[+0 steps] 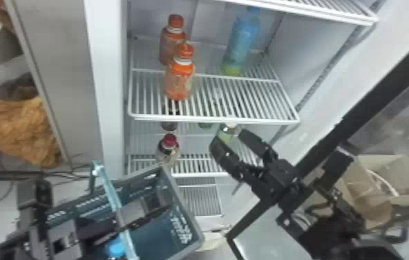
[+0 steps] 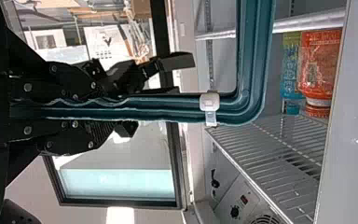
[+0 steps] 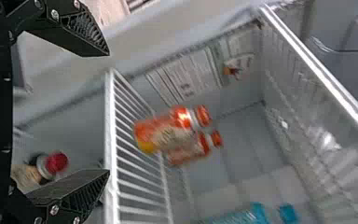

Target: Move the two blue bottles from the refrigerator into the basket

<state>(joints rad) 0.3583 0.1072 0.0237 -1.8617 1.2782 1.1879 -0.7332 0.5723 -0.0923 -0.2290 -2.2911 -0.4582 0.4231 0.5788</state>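
Refrigerator shelf (image 1: 214, 120) holds 1 blue bottle (image 1: 243, 38); left gripper (image 1: 123, 224) clasps basket handle (image 1: 108, 188).

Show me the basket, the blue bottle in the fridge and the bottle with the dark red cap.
Basket (image 1: 183, 204): head view, on its right rim.
Blue bottle (image 1: 243, 38): head view, mid-body.
Bottle with the dark red cap (image 1: 170, 139): head view, on the cap.
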